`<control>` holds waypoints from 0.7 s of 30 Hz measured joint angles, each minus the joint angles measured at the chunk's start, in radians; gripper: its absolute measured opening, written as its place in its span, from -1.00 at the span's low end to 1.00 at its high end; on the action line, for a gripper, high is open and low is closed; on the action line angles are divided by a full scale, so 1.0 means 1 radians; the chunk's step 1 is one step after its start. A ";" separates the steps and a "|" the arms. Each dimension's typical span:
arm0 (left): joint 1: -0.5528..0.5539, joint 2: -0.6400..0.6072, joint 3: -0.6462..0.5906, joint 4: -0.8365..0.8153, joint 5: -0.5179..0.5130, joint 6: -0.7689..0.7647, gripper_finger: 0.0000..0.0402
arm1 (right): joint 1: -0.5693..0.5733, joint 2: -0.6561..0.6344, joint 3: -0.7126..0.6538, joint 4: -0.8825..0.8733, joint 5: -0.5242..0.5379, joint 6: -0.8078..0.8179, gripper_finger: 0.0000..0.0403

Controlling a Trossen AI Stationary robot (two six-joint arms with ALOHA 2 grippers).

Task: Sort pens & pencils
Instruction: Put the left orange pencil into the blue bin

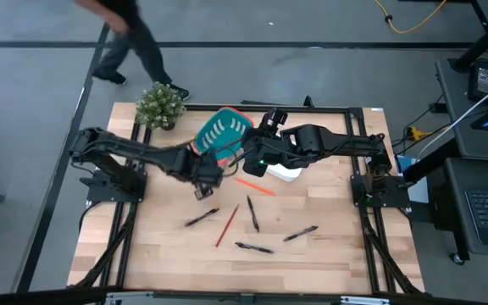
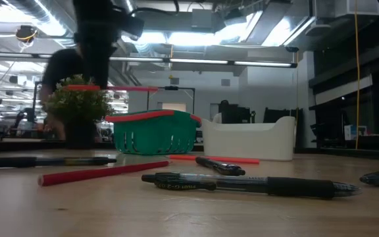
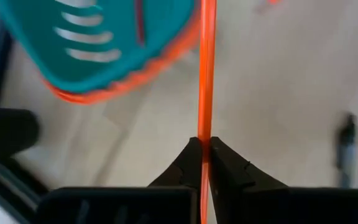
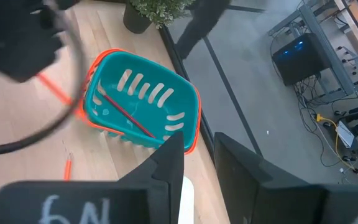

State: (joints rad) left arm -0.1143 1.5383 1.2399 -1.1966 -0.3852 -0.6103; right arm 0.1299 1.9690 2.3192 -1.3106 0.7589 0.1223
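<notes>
Pencil (image 3: 206, 68) is pinched by the closed left tool (image 3: 204, 158) at frame centre, beside the basket (image 1: 222, 130), probably for dropping in. Right tool (image 4: 199, 163) hovers part-open, empty, above the basket. Pens (image 1: 253, 247) lie lower centre.

Left hand (image 3: 204, 163) clamped shut — right hand (image 4: 199, 163) hovers raised, fingers apart.

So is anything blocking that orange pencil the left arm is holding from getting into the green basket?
Nothing visible. The left fingers are shut on the orange pencil beside the green basket, whose open top already holds one pencil.
</notes>
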 joint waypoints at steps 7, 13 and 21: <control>0.257 0.000 0.070 0.011 -0.016 0.178 -0.95 | 0.000 0.000 0.000 0.000 0.000 -0.004 -0.55; 0.453 0.003 0.089 0.159 0.122 0.302 -0.95 | 0.000 0.000 0.000 0.000 0.007 -0.028 -0.55; 0.579 0.120 0.088 0.210 0.198 0.350 -0.95 | 0.000 0.000 0.000 0.008 0.008 -0.054 -0.55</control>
State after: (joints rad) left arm 0.4647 1.6579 1.3278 -0.9865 -0.1876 -0.2598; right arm 0.1296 1.9694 2.3192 -1.3030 0.7673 0.0679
